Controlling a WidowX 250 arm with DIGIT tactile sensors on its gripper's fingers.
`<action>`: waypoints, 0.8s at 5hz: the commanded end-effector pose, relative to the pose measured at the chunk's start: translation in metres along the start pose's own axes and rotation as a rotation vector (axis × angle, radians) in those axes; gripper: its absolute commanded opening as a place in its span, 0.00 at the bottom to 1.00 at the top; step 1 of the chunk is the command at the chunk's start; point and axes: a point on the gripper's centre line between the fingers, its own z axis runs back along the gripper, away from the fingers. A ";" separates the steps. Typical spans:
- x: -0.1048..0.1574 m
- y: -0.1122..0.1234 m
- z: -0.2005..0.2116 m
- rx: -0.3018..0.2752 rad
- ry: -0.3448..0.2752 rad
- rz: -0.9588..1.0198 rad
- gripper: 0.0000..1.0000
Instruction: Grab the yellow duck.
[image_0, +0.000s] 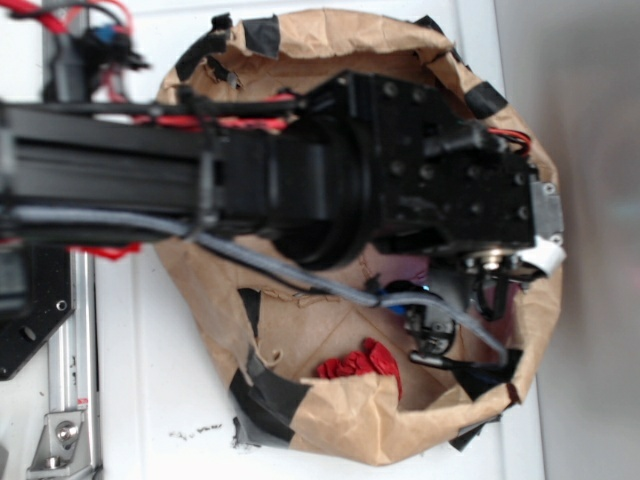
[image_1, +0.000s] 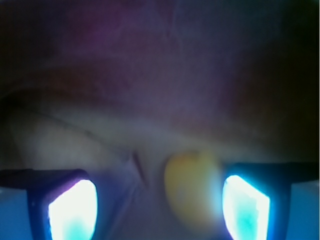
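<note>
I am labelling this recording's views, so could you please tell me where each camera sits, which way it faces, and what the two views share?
Exterior: sits above, looking straight down on the brown paper bag and red cloth; the black arm spans the picture and partly hides its gripper.
Wrist: sits on the hand, looking along the gripper into the bag; both glowing fingertips show, with the blurred yellow duck between them, nearer the right-hand one.
Shared: the bag's paper and parts of the gripper; the duck is hidden in the exterior view.
</note>
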 end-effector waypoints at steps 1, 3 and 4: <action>0.019 -0.022 0.011 -0.027 -0.065 -0.052 1.00; 0.006 -0.031 0.006 -0.028 -0.046 -0.052 1.00; -0.011 -0.027 -0.016 -0.044 0.005 -0.023 1.00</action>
